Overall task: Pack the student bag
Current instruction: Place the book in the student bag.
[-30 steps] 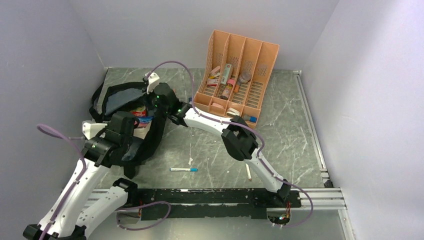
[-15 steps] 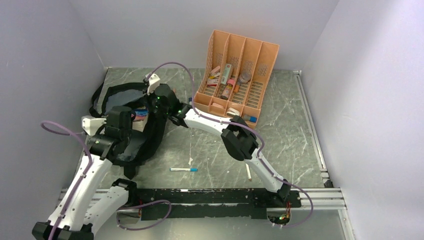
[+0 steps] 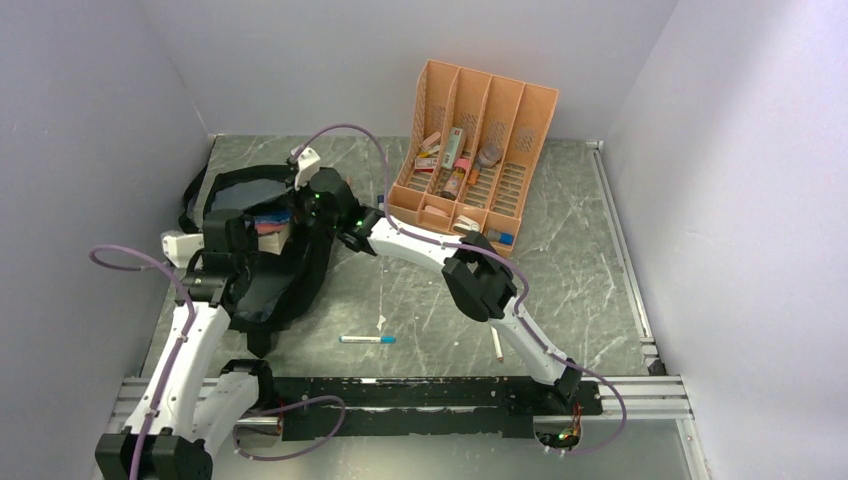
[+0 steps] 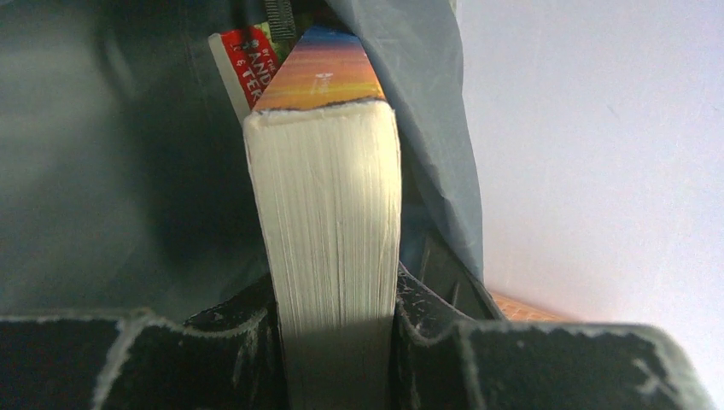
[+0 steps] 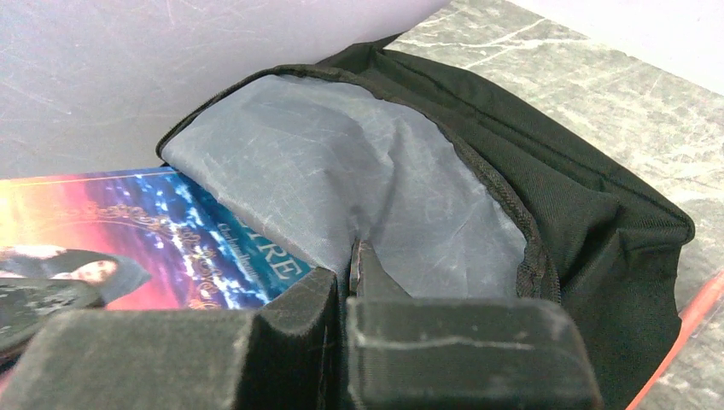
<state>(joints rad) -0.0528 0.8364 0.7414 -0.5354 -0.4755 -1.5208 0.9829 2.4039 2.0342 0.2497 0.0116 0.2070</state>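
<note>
Top external: the student bag [image 3: 303,278] slumps at nine o'clock, soft and floppy. My right gripper [image 5: 347,286] is pressed together on its grey lining at the rim, the best hold. My left gripper [image 4: 337,342] clamps a thick book [image 4: 329,213].

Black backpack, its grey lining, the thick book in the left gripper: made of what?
Black backpack: woven matte fabric, coarse weave, stitched edge. Grey lining: thin, slightly shiny cloth, probably nylon; creased. Thick book: cream paper, leaf edges visible; printed cover.

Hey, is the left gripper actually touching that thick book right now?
Touching. The left wrist view shows the left gripper with a finger pressed against each side of the book.
</note>
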